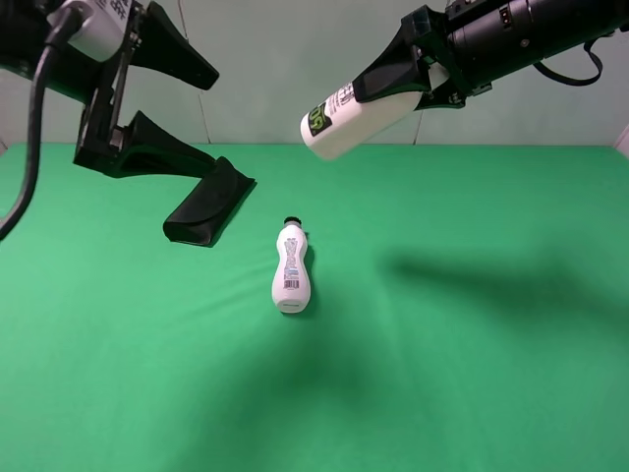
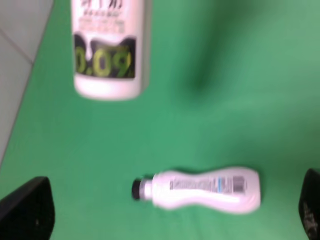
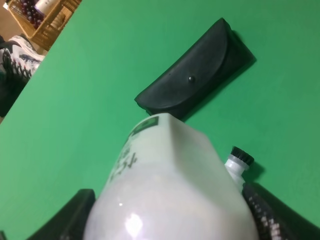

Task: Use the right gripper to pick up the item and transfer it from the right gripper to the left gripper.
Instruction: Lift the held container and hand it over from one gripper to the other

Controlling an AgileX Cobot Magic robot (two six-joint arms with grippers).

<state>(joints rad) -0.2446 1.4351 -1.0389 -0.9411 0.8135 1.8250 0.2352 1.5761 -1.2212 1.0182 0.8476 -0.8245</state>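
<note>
Keep the right claw (image 1: pixel 393 84) clamped on the bottle (image 1: pixel 344 123) at upper right, then steer its free end between the wide-open, empty left claw (image 1: pixel 182 103) at upper left.

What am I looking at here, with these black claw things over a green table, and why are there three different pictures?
This is a robot with two arms, each ending in a claw called a gripper. One picture comes from a camera mounted high, looking down at the whole scene; the other two come from small cameras on each arm's wrist.

The right gripper is shut on a stout cream-white bottle with a black-green band, holding it in the air, tilted, its free end toward the other arm. The left gripper is open, holds nothing, and is apart from that bottle.

On the green table lie a slimmer white bottle with a small black cap and, beside it but not touching, a flat black case. The left wrist view is blurred, yet shows both bottles.
</note>
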